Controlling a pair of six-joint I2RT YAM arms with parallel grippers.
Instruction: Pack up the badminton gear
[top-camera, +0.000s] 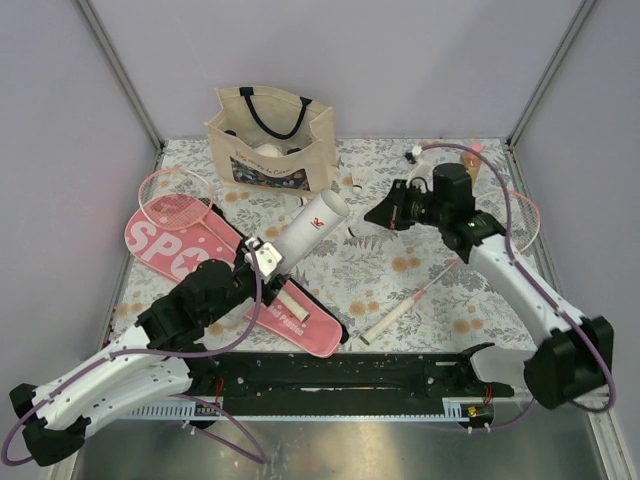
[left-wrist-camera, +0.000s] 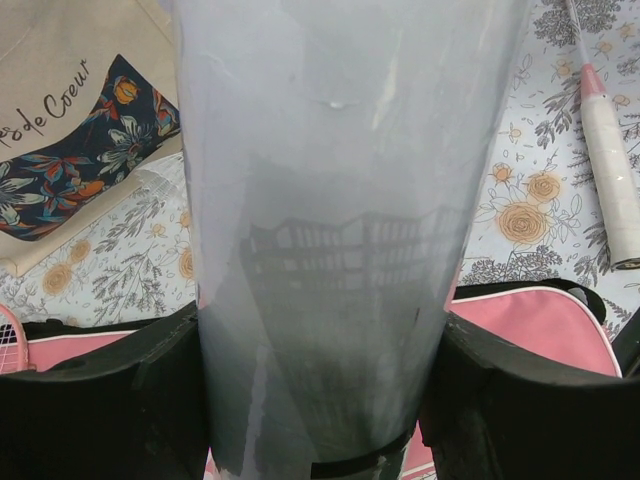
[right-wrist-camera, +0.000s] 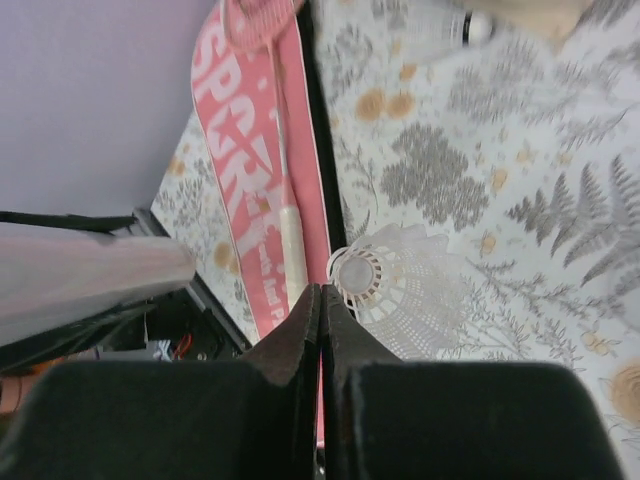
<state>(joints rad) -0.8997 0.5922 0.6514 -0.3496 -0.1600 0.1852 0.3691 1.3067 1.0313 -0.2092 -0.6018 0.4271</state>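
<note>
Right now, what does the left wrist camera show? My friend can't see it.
A long white tube, gripped in the left claw, fills the middle. Behind it are a beige tote, a pink case and a racket handle.

The tube (left-wrist-camera: 320, 200) looks like smooth, glossy plastic, mirroring dim shapes on its skin; the tote (left-wrist-camera: 60, 60) is matt woven cloth with a printed flower panel; the tablecloth (top-camera: 380, 275) is matt printed fabric; the case (right-wrist-camera: 245, 180) is smooth pink with a slight sheen; the shuttlecock (right-wrist-camera: 410, 290) has a thin, lacy white skirt.
</note>
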